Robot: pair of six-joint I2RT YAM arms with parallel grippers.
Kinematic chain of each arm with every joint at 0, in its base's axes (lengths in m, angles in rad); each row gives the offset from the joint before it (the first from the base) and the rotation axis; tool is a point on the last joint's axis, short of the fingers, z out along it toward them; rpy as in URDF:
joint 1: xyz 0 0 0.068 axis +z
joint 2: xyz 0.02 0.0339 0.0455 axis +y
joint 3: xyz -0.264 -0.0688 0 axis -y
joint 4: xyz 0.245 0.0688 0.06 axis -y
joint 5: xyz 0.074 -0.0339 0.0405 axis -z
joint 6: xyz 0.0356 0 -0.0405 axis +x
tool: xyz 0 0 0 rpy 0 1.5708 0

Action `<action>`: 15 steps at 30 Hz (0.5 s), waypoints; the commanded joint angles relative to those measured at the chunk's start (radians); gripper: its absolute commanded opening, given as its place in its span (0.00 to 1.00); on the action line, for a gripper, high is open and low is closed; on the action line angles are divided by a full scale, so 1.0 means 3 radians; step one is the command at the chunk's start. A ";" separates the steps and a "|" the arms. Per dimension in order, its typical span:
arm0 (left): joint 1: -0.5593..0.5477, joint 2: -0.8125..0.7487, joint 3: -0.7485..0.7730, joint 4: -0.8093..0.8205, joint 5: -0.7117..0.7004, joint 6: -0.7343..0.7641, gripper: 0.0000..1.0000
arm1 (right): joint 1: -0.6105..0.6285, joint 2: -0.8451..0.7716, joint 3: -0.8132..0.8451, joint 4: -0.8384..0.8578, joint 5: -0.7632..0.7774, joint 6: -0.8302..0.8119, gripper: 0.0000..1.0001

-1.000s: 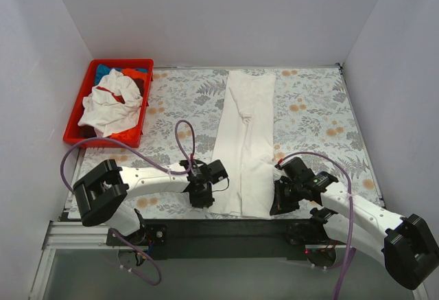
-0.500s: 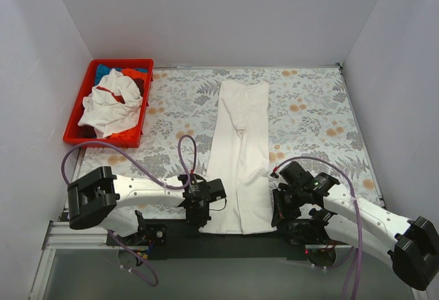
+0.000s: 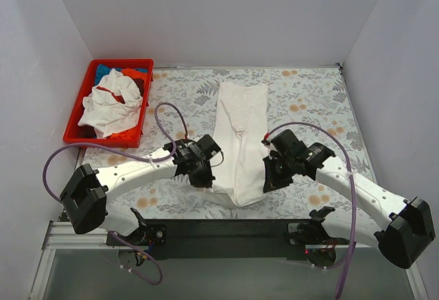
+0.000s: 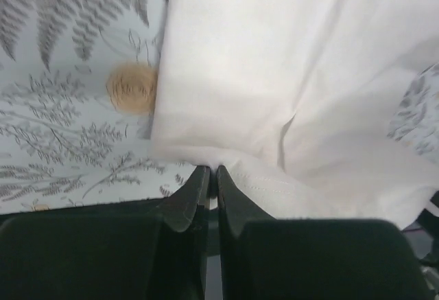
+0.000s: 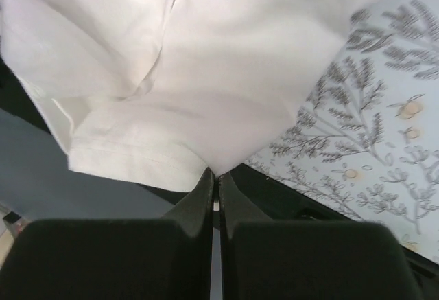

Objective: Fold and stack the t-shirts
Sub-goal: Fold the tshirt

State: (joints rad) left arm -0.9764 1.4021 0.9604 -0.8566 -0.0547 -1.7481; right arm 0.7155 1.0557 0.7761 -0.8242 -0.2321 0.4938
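A long white t-shirt (image 3: 240, 135) lies folded lengthwise down the middle of the floral table cover. My left gripper (image 3: 204, 178) is shut on its near left corner (image 4: 206, 159) and my right gripper (image 3: 269, 180) is shut on its near right corner (image 5: 219, 156). Both hold the near hem lifted off the table, so the cloth sags between them. More t-shirts sit piled in the red bin (image 3: 77, 123) at the far left: a white one with red trim (image 3: 110, 104), a blue one (image 3: 105, 70) and an orange-red one (image 3: 135, 75).
The floral table covering (image 3: 309, 108) spreads on both sides of the shirt. The black front rail (image 3: 226, 230) runs along the near edge. White walls enclose the table at the back and both sides.
Both grippers have lifted the shirt's near hem from the table's front edge and carried it away from the bases toward the middle, so the shirt now looks shorter and bunched.
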 commanded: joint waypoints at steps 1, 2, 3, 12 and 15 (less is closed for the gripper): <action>0.0304 -0.0037 0.0296 0.0084 -0.0211 0.0381 0.00 | -0.0170 0.0198 0.0403 -0.0101 0.0344 -0.0306 0.01; 0.0421 0.0010 0.0352 0.0119 -0.0221 0.0427 0.00 | -0.0307 0.0294 0.0480 -0.0101 0.0385 -0.0362 0.01; 0.0467 0.0061 0.0428 0.0196 -0.0232 0.0524 0.00 | -0.0375 0.0346 0.0552 -0.0086 0.0380 -0.0484 0.01; 0.0846 0.0531 0.0613 0.0743 -0.0538 0.0857 0.00 | -0.0927 0.0893 0.1181 0.0047 0.0610 -0.1027 0.01; 0.0867 0.0618 0.0725 0.0876 -0.0702 0.1010 0.00 | -0.1009 0.1001 0.1232 0.0165 0.0605 -0.1073 0.01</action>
State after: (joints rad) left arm -0.7216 1.5959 1.1164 -0.6708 -0.1791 -1.5162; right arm 0.4320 1.3388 1.0981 -0.8093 -0.0769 0.2314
